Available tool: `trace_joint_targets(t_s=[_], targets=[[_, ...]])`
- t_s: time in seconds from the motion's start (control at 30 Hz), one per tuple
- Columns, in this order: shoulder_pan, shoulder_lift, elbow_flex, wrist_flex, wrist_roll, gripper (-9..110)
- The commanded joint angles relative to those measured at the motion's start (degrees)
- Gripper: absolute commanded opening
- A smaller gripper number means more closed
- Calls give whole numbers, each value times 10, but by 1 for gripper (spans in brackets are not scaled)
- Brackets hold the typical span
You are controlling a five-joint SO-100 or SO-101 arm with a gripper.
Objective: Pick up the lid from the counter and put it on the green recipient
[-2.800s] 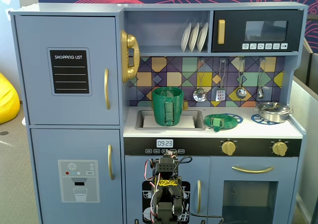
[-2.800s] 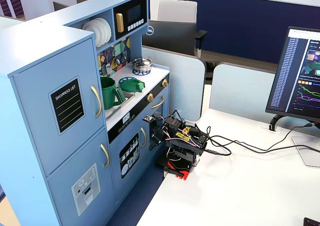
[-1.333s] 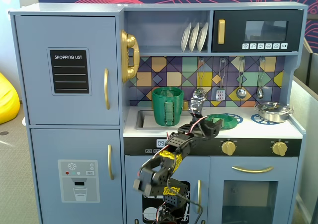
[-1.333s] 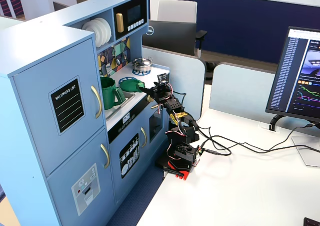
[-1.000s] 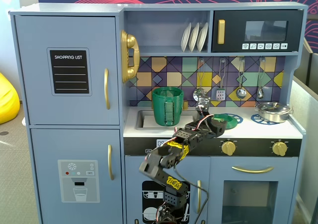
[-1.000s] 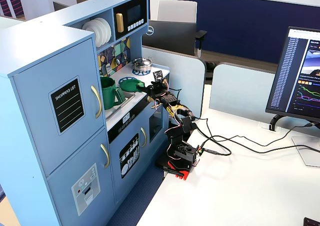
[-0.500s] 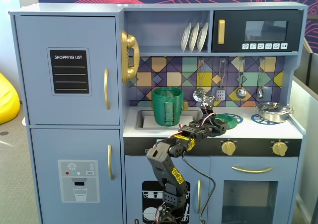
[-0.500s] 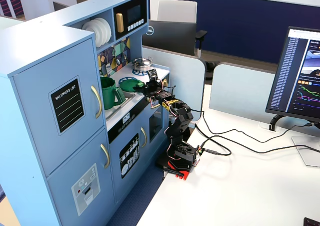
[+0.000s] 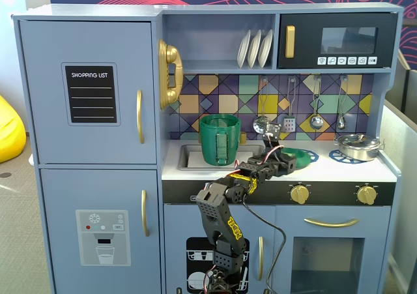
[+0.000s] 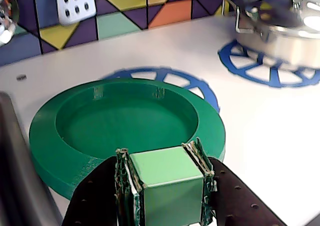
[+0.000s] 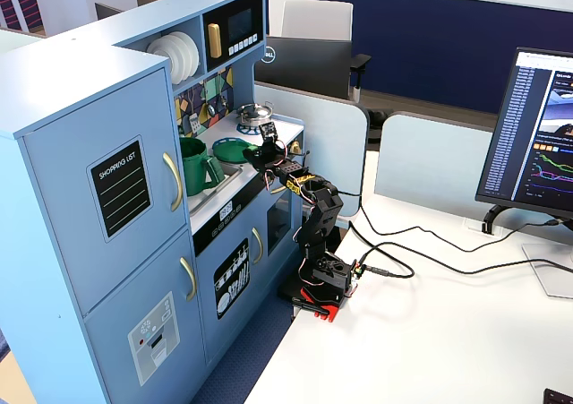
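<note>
White toy-kitchen counter [image 10: 150, 50], tiled backsplash behind. Gripper [image 10: 165, 186] is clamped on the square knob [image 10: 167, 183] of the lid [image 10: 125, 123], fingers cut off at the wrist view's bottom edge. Lid is smooth green plastic, round, lying flat just ahead of the gripper, partly covering a blue burner ring [image 10: 175, 80]. Ribbed green container [image 9: 219, 139] stands upright in the sink, left of the gripper in a fixed view. Shiny pot [image 10: 285, 28] is far right, cropped.

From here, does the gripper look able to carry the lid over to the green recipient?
Probably yes. The gripper is shut on the lid by its knob, and the recipient stands open-topped in the sink nearby, with nothing between.
</note>
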Motion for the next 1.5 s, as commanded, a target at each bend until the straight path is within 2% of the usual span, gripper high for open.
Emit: trace_joint_targets(t_s=[0.0,0.43,0.6,0.87,1.47], targets=[[-15,69,-90,36,11,0],[-143,139,-359,319,20,0],[-200,137,-403,396,7,0],[-273,108,-407,397,-16,0],[-282,40,-366,330,-17,0]])
